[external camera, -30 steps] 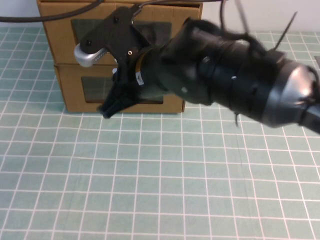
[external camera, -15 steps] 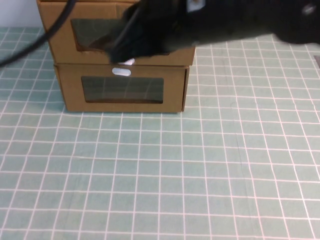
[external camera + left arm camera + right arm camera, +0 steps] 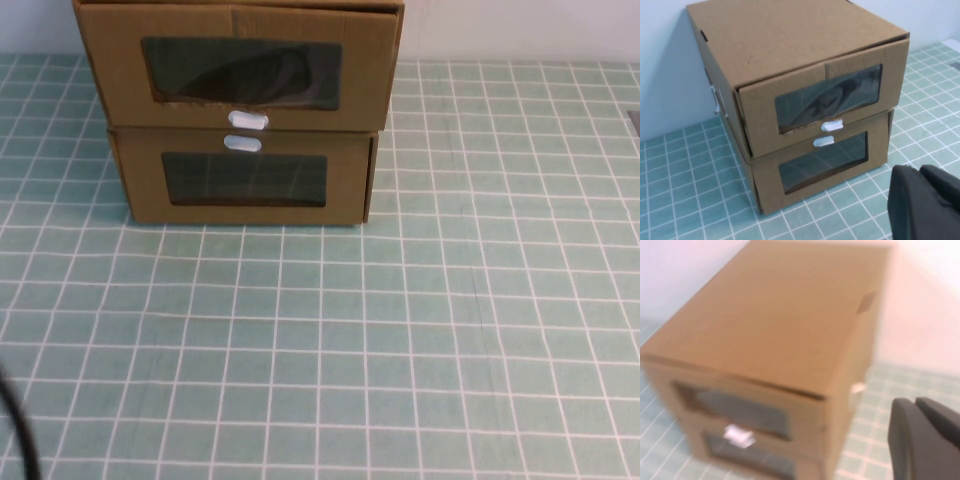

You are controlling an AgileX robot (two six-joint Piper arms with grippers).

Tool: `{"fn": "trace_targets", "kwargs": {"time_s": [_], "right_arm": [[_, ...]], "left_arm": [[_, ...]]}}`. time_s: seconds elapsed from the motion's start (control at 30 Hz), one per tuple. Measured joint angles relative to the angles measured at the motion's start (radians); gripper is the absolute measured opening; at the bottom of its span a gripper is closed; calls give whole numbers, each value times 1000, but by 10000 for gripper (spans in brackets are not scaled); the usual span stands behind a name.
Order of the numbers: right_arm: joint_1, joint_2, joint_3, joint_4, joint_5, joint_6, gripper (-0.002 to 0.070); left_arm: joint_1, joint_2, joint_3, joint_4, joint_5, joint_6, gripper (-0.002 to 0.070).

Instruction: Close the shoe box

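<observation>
a: what's different from half a second back?

b: the black arm that blocked the top of the high view has gone from it. both boxes now show in full, and they haven't moved.

a: where's the shoe box?

b: upper left of the high view. the shoe box is the top one, stacked on the lower cardboard box; its white pull tab sits under its window, just above the lower box's tab. in the left wrist view its front panel stands slightly proud of the shell.

a: and the arms?

b: only a dark sliver of an arm or its cable shows in the high view, at the lower left edge. the left pincer is a dark mass at the lower right of its own wrist view, off the boxes' front corner, touching nothing. the right pincer shows likewise at the lower right of its view, raised beside the stack. i cannot tell whether either is released or clenched.

a: materials?

b: plain brown corrugated card, dark glossy plastic windows, on a desk covered in a green mat with a white grid.
</observation>
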Motion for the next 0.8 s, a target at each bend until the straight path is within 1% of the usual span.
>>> {"fn": "trace_targets", "kwargs": {"time_s": [0.17, 0.27, 0.43, 0.6, 0.7, 0.8], "right_arm": [[-111, -217, 200, -22, -81, 21, -14], [-147, -372, 384, -65, -156, 72, -14], [-155, -646, 756, -131, -303, 97, -14], [-155, -891, 1042, -133, -326, 102, -14], [-155, -1006, 1194, -133, -329, 102, -14], [-155, -1103, 1303, -133, -341, 102, -14]], "left_arm": [[0, -204, 200, 2, -69, -40, -5], [0, -308, 314, 2, -120, -101, -5], [0, -441, 459, 2, -225, -213, -5], [0, -478, 558, -7, -249, -302, -5], [0, -479, 600, -7, -260, -321, -5], [0, -479, 622, -9, -293, -327, -5]]}}
